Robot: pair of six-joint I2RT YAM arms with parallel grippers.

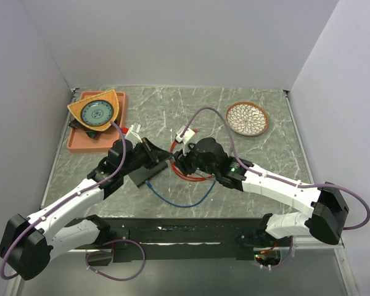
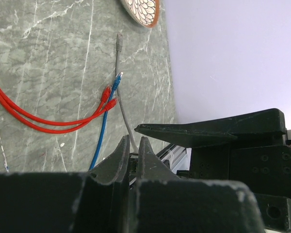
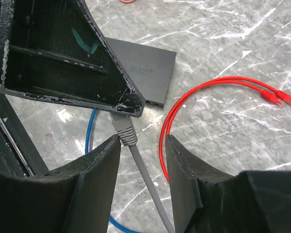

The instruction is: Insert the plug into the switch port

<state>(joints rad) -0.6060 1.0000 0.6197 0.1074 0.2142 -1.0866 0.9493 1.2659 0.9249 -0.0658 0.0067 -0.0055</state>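
Near the middle of the desk (image 1: 172, 105), two pincers meet at a gray plug (image 3: 125, 127).
Left pincer (image 2: 132, 145) is clamped on the plug; right pincer (image 3: 143, 145) stands open astride its cable (image 3: 149, 190). The plug hangs well above the switch port (image 3: 154, 102) on the black box (image 3: 145, 70), not inserted.

You're looking into a robot lab cell: plain walls (image 1: 172, 37) box a marble tabletop (image 1: 172, 105), arms (image 1: 68, 206) bolted along the frame's bottom.

We lose the tip of the grey plug (image 3: 125, 130) under a finger (image 3: 87, 68) of the left gripper (image 2: 133, 145). That finger hides much of the switch (image 3: 145, 73); its ports (image 3: 153, 103) seem too small to count. The grey cable (image 3: 148, 184) runs off the bottom edge.
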